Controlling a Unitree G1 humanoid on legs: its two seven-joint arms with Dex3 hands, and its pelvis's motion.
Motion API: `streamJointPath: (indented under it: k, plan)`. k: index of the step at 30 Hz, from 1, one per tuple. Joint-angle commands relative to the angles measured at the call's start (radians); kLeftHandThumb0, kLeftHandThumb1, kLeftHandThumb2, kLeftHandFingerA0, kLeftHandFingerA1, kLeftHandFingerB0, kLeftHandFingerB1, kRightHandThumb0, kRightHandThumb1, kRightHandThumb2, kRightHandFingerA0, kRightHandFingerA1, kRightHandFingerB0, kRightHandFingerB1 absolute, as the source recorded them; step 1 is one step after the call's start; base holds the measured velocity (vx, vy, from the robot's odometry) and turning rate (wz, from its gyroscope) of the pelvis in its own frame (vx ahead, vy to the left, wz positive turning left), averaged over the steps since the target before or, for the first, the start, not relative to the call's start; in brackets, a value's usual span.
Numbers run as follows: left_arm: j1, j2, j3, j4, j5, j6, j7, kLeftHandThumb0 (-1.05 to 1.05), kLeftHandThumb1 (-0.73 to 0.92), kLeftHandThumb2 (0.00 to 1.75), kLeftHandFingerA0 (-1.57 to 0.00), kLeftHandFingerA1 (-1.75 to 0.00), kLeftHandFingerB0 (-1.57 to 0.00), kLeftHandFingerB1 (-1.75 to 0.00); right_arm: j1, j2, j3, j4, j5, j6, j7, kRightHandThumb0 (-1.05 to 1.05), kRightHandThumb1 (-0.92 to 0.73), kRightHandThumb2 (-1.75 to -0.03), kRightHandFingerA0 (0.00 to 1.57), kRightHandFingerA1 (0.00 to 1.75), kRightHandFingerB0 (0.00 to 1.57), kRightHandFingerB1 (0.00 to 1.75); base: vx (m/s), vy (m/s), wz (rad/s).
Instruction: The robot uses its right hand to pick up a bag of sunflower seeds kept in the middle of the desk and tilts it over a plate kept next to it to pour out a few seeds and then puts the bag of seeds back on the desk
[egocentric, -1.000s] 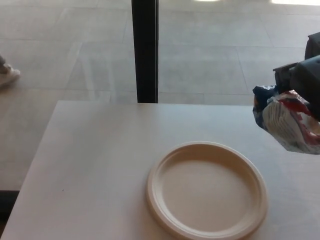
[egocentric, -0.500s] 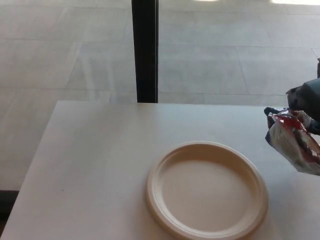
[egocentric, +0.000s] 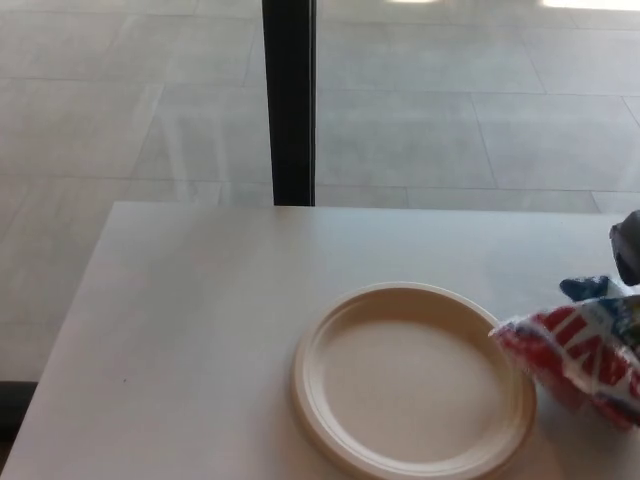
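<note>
- The bag of sunflower seeds (egocentric: 580, 355) sits at the right edge of the frame, lying low and tilted, its crumpled red-and-white end touching or just overlapping the right rim of the plate (egocentric: 330, 345).
- The plate lies flat at the lower centre of the pale surface (egocentric: 190, 320); no seeds are visible in it.
- Only a dark sliver of the right hand (egocentric: 628, 250) shows at the far right edge, just above the bag. I cannot tell how far its fingers are spread, nor whether it has hold of the bag.
- The left hand is out of sight.
- The bag looks light, soft and crinkly: thin glossy film that creases and gives under pressure, probably slippery.
- Judged from its slack shape, the loose contents would shift as it tips, so the weight would wander.
- A hold across the fuller middle or the closed rear end, away from the mouth facing the plate, seems soundest; squeezing hard could crush it or spurt seeds.
</note>
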Motion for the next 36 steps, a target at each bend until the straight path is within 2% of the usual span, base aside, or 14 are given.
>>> streamJointPath:
  k: [1,2,3,4,12,13,17,18,23,24,26,27,28,36]
  plan:
    - [0.007,0.005,0.005,-0.005,-0.008,-0.001,0.002,-0.72,0.48,0.90,-0.48,-0.63,-0.43,-0.53,-0.003,0.000,0.067,-0.065,-0.141,0.137,0.318,-0.43,-0.68,-0.60,0.86,1.47,0.59,0.58,0.00,0.000,0.00]
    - [0.007,0.003,0.006,-0.005,-0.010,-0.002,0.000,-0.71,0.63,0.59,-0.51,-0.56,-0.49,-0.40,-0.005,0.009,0.075,-0.063,-0.142,0.145,0.346,-0.45,-0.69,-0.63,0.83,1.42,0.53,0.55,0.00,0.000,0.00]
    - [0.005,0.004,0.007,-0.004,-0.009,0.001,0.006,-0.71,0.49,0.90,-0.49,-0.63,-0.44,-0.53,-0.004,0.025,0.078,-0.056,-0.120,0.156,0.377,-0.45,-0.72,-0.61,0.81,1.22,0.48,0.53,0.00,0.000,0.00]
    - [0.003,0.005,0.004,0.000,-0.006,0.003,0.011,-0.70,0.64,0.59,-0.53,-0.54,-0.48,-0.39,0.005,0.035,0.072,-0.063,-0.094,0.166,0.388,-0.45,-0.73,-0.62,0.81,1.26,0.50,0.56,0.00,0.000,0.00]
    - [0.006,0.001,0.020,-0.004,-0.024,0.004,-0.011,-0.68,0.64,0.59,-0.52,-0.57,-0.51,-0.40,0.054,0.099,-0.007,-0.004,0.020,0.205,0.261,-0.36,-0.75,-0.67,0.75,1.42,0.52,0.62,0.00,0.000,0.00]
    - [0.008,0.001,0.012,-0.004,-0.014,-0.006,-0.002,-0.71,0.49,0.90,-0.49,-0.63,-0.44,-0.53,0.062,0.101,-0.025,0.004,0.035,0.197,0.229,-0.36,-0.77,-0.70,0.76,1.46,0.56,0.67,0.00,0.000,0.00]
    - [0.005,0.003,0.014,-0.001,-0.013,-0.005,-0.001,-0.71,0.49,0.91,-0.49,-0.63,-0.44,-0.53,0.111,0.043,-0.118,0.043,0.145,-0.014,0.024,-0.32,-0.68,-0.71,0.73,1.46,0.63,0.88,0.00,0.000,0.00]
    - [0.005,0.004,0.012,-0.002,-0.011,-0.006,0.000,-0.73,0.65,0.59,-0.52,-0.57,-0.50,-0.40,0.113,0.028,-0.132,0.058,0.160,-0.046,0.003,-0.33,-0.70,-0.67,0.71,1.45,0.45,0.61,0.00,0.000,0.00]
    - [0.010,0.005,0.006,-0.006,-0.005,-0.010,0.004,-0.73,0.64,0.60,-0.49,-0.55,-0.47,-0.42,0.119,-0.079,-0.206,0.108,0.232,-0.183,-0.028,-0.28,-0.67,-0.64,0.66,1.48,0.33,0.39,0.00,0.000,0.00]
    - [0.008,0.003,0.010,-0.004,-0.009,-0.004,0.007,-0.74,0.49,0.90,-0.47,-0.62,-0.41,-0.54,0.117,-0.111,-0.215,0.123,0.248,-0.219,-0.017,-0.26,-0.66,-0.61,0.53,1.40,0.28,0.32,0.00,0.000,0.00]
    - [0.010,0.005,0.002,-0.002,0.001,-0.009,0.009,-0.72,0.64,0.60,-0.50,-0.52,-0.45,-0.42,0.130,-0.154,-0.231,0.144,0.271,-0.288,-0.046,-0.25,-0.64,-0.57,0.43,1.14,0.20,0.27,0.00,0.000,0.00]
    - [0.009,0.006,0.006,-0.003,-0.005,-0.002,0.008,-0.73,0.49,0.91,-0.48,-0.63,-0.42,-0.55,0.140,-0.177,-0.227,0.175,0.265,-0.344,-0.107,-0.19,-0.40,-0.89,0.41,0.74,0.07,0.48,0.00,0.000,0.00]
    - [0.012,0.004,0.008,-0.004,-0.007,-0.002,0.015,-0.73,0.64,0.58,-0.53,-0.56,-0.49,-0.43,0.141,-0.194,-0.218,0.198,0.261,-0.389,-0.146,-0.21,-0.40,-0.89,0.24,0.62,0.02,0.47,0.00,0.000,0.00]
    - [0.012,0.003,0.015,0.004,-0.015,0.004,0.003,-0.69,0.63,0.59,-0.52,-0.55,-0.51,-0.43,0.169,-0.245,-0.186,0.216,0.268,-0.527,-0.216,-0.33,-0.50,-0.61,0.07,0.49,0.09,0.36,0.00,0.000,0.00]
